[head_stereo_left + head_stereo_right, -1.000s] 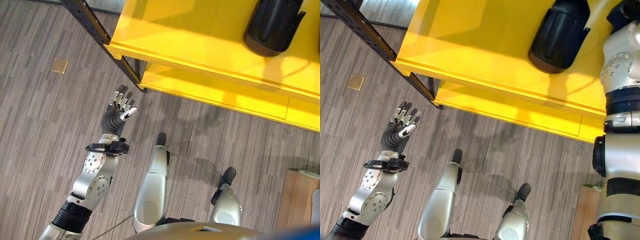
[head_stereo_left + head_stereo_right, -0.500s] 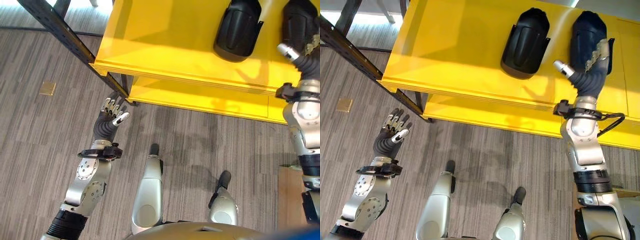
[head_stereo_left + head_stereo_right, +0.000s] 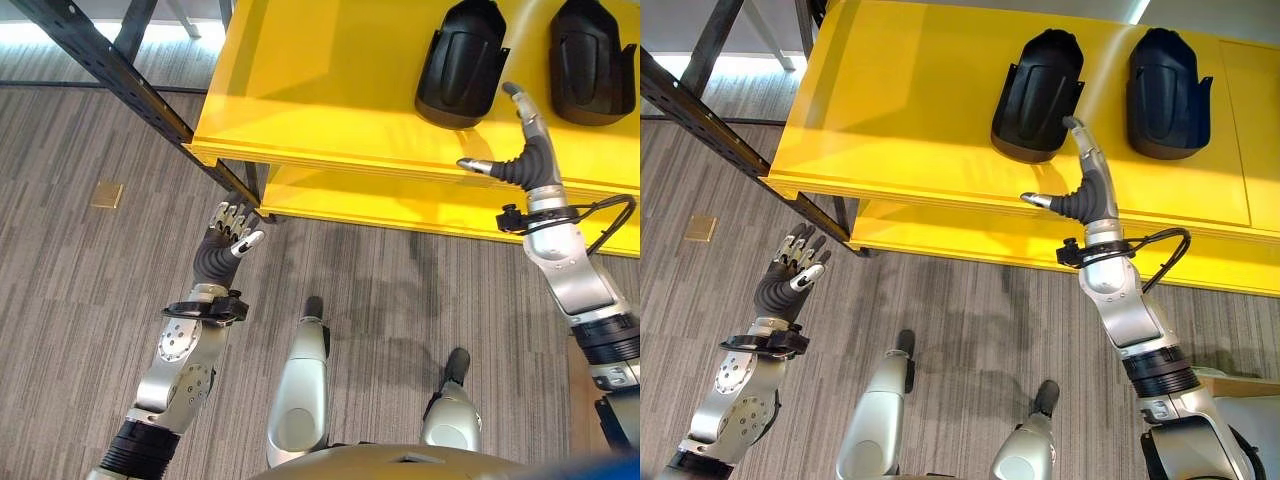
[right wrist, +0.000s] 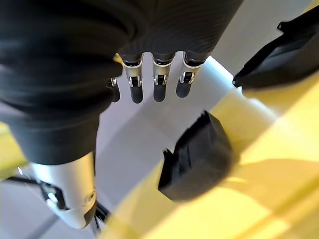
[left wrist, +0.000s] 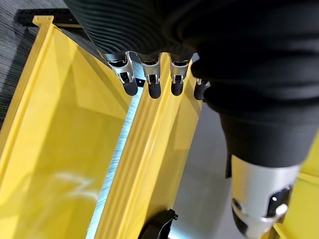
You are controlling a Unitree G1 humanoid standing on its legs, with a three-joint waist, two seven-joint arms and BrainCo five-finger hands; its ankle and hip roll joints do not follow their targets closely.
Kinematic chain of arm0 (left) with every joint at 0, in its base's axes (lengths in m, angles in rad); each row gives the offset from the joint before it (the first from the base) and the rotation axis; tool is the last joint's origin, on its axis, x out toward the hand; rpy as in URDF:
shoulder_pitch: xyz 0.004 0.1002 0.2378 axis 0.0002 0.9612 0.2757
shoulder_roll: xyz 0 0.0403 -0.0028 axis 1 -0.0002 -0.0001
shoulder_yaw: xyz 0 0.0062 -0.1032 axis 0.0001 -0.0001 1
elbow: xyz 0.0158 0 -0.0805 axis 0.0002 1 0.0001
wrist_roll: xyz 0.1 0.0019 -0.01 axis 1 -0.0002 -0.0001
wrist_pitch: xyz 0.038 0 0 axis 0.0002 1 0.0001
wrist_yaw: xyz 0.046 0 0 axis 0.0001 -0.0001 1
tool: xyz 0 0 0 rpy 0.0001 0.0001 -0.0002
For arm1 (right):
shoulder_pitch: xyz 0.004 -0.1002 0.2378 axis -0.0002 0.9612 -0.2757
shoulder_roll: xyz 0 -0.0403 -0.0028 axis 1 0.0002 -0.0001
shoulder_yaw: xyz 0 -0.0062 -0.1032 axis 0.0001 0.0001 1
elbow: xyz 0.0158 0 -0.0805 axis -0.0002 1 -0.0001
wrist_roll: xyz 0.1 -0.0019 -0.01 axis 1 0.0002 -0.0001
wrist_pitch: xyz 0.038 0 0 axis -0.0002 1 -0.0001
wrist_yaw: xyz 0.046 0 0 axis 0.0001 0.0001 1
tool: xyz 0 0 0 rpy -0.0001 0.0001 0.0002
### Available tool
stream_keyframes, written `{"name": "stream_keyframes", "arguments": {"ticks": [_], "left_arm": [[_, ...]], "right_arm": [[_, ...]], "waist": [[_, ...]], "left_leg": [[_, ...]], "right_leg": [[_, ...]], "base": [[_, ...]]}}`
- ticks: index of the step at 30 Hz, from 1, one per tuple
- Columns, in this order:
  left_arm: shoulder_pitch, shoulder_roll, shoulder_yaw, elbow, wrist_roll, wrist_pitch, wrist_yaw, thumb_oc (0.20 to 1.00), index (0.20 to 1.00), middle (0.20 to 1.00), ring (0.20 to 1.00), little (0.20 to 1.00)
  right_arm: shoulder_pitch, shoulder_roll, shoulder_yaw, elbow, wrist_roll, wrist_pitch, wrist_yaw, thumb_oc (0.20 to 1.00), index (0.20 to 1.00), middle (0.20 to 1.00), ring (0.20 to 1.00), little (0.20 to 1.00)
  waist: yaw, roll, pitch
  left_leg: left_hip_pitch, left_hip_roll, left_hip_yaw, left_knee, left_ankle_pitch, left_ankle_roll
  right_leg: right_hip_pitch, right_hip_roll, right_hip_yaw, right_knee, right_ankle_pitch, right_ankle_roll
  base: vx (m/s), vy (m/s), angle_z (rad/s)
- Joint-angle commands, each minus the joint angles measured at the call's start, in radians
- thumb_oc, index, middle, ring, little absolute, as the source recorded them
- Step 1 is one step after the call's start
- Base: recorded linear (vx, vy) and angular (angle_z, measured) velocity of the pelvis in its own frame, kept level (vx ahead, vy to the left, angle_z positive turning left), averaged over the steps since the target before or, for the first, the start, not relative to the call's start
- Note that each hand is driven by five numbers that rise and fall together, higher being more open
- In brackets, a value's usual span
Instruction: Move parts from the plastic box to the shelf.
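Black moulded parts, two of them, lie side by side on the top board of the yellow shelf (image 3: pixel 920 110): the nearer part (image 3: pixel 1037 80) towards the robot's left and the further part (image 3: pixel 1168 77) to its right, apart from each other. The right hand (image 3: pixel 1085 190) hovers at the shelf's front edge just below the nearer part, its fingers straight and spread, holding nothing. The left hand (image 3: pixel 790 275) hangs over the grey floor (image 3: pixel 970 300) by the dark shelf frame (image 3: pixel 700 115), fingers relaxed and empty. Two placements look done; how many parts remain to be moved cannot be judged.
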Motion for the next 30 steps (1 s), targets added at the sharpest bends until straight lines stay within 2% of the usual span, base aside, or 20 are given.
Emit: {"name": "stream_keyframes", "arguments": {"ticks": [1,8,20,23,30], "left_arm": [[-0.019,0.001,-0.017,-0.015,0.057,-0.055,-0.021,1.000,1.000,1.000,1.000,1.000],[-0.031,-0.012,-0.023,-0.008,0.060,-0.061,-0.014,1.000,1.000,1.000,1.000,1.000],[-0.035,-0.011,-0.019,-0.010,0.059,-0.071,-0.009,1.000,1.000,1.000,1.000,1.000],[-0.040,-0.008,-0.023,-0.015,0.057,-0.073,-0.012,1.000,1.000,1.000,1.000,1.000],[-0.050,-0.001,-0.023,-0.018,0.055,-0.081,-0.018,1.000,1.000,1.000,1.000,1.000]], "right_arm": [[-0.145,-0.081,0.036,0.032,-0.110,0.001,-0.003,1.000,1.000,1.000,1.000,1.000],[-0.244,-0.040,0.133,0.194,-0.200,0.043,-0.002,1.000,1.000,1.000,1.000,1.000],[-0.321,-0.001,0.145,0.356,-0.178,0.079,-0.039,1.000,1.000,1.000,1.000,1.000],[-0.354,-0.007,0.154,0.394,-0.180,0.086,-0.049,1.000,1.000,1.000,1.000,1.000],[-0.468,-0.097,0.165,0.375,-0.200,0.089,-0.074,1.000,1.000,1.000,1.000,1.000]], "waist": [[0.029,0.029,0.018],[0.040,0.034,0.033],[0.056,0.030,0.045],[0.060,0.029,0.047],[0.061,0.020,0.044]], "left_leg": [[0.070,0.010,0.065,-0.143,0.095,0.013],[0.063,0.004,0.065,-0.138,0.092,0.017],[0.045,-0.004,0.062,-0.142,0.096,0.024],[0.041,-0.004,0.063,-0.138,0.093,0.025],[0.035,-0.005,0.065,-0.136,0.089,0.026]], "right_leg": [[0.085,0.009,-0.026,0.159,-0.191,-0.008],[0.079,0.006,-0.025,0.164,-0.189,-0.012],[0.065,0.005,-0.030,0.167,-0.183,-0.014],[0.059,0.004,-0.029,0.169,-0.180,-0.014],[0.052,0.004,-0.025,0.171,-0.180,-0.015]], "base": [[0.00,0.000,0.00],[0.00,0.000,0.00],[0.00,0.000,0.00],[0.00,0.000,0.00],[0.00,0.003,0.01]]}}
